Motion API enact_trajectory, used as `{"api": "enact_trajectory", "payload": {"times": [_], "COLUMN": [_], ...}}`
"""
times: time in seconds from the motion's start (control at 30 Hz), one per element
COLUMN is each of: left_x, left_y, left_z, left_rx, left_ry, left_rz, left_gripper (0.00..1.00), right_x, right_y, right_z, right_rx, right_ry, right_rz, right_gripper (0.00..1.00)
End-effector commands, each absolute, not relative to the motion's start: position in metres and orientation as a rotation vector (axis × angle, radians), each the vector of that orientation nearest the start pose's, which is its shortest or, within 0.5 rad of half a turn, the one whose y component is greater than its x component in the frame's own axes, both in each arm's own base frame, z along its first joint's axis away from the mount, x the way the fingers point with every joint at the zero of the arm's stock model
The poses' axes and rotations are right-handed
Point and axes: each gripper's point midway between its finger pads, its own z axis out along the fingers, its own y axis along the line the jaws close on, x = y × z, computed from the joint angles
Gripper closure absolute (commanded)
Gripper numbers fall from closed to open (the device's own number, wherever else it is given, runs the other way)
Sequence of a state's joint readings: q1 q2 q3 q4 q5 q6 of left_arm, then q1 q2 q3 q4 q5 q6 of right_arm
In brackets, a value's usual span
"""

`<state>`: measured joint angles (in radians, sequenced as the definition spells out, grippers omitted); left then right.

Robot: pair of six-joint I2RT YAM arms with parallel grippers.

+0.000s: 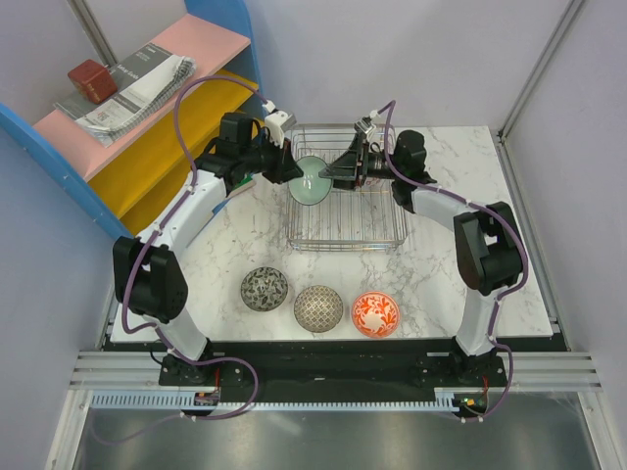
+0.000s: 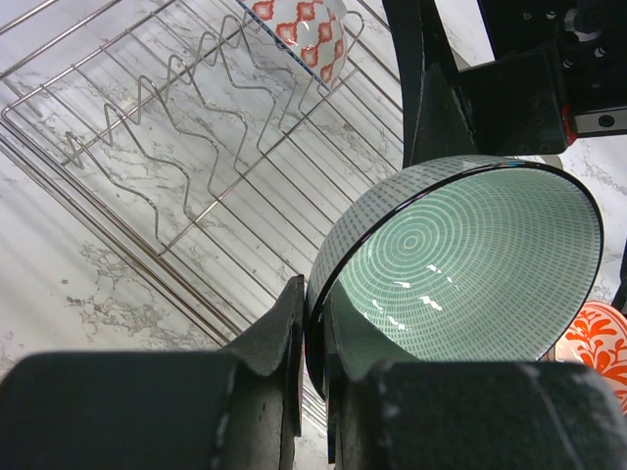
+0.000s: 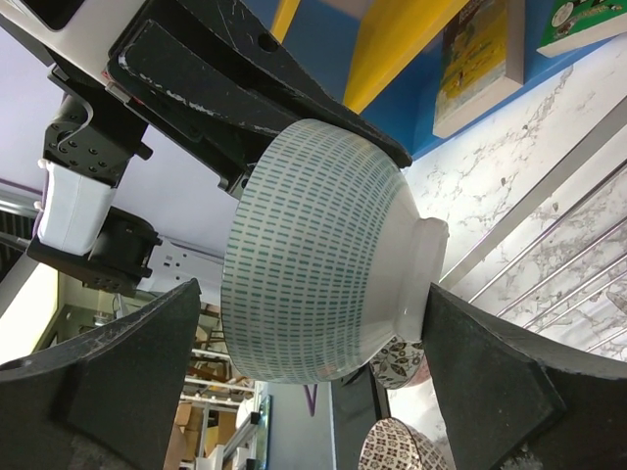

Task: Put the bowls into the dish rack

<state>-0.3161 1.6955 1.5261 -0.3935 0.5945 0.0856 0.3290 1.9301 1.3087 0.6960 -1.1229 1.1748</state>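
Note:
My left gripper (image 1: pixel 294 171) is shut on the rim of the pale green bowl (image 1: pixel 312 182) and holds it on edge above the left part of the dish rack (image 1: pixel 345 245). In the left wrist view the gripper (image 2: pixel 313 304) pinches the bowl's dark rim (image 2: pixel 470 264) over the rack wires (image 2: pixel 176 127). My right gripper (image 1: pixel 333 174) is open and straddles the same bowl (image 3: pixel 323 245); one finger (image 3: pixel 460 362) touches its foot, the other stands apart. The dark grey bowl (image 1: pixel 265 289), beige-grey bowl (image 1: pixel 318 307) and red-orange bowl (image 1: pixel 375 314) sit in a row on the table. The blue bowl is not in view.
A white piece with red diamond marks (image 2: pixel 299 29) stands in the right-hand part of the rack. The blue-framed pink-and-yellow shelf (image 1: pixel 147 147) with books stands at the back left. Both arms meet over the rack's left half.

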Motion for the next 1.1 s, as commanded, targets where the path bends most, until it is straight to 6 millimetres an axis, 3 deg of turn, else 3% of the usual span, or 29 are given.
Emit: {"api": "enact_trajectory", "payload": {"times": [0.0,0.17,0.37,0.53,0.73,0.9,1.07], "left_x": [0.418,0.419,0.419,0.419,0.419,0.419,0.420], "left_y": [-0.241,-0.241,-0.241,-0.242,-0.243,-0.244,-0.245], "left_z": [0.272,0.272,0.272,0.272,0.270,0.268,0.267], "left_rx": [0.755,0.753,0.753,0.756,0.763,0.768,0.767], "left_ry": [1.871,1.873,1.872,1.869,1.877,1.887,1.894], "left_rz": [-0.772,-0.771,-0.769,-0.773,-0.788,-0.795,-0.804], "left_gripper": [0.98,0.98,0.98,0.98,0.98,0.98,0.98], "right_x": [0.376,0.375,0.374,0.372,0.373,0.377,0.382], "right_y": [0.323,0.324,0.325,0.326,0.327,0.327,0.327], "right_z": [0.265,0.264,0.264,0.265,0.265,0.260,0.248], "right_rx": [-0.417,-0.424,-0.428,-0.436,-0.435,-0.422,-0.402], "right_ry": [1.867,1.870,1.871,1.866,1.866,1.896,1.944], "right_rz": [1.926,1.924,1.922,1.925,1.920,1.890,1.839], "right_gripper": [0.04,0.05,0.28,0.40,0.69,1.00,1.00]}}
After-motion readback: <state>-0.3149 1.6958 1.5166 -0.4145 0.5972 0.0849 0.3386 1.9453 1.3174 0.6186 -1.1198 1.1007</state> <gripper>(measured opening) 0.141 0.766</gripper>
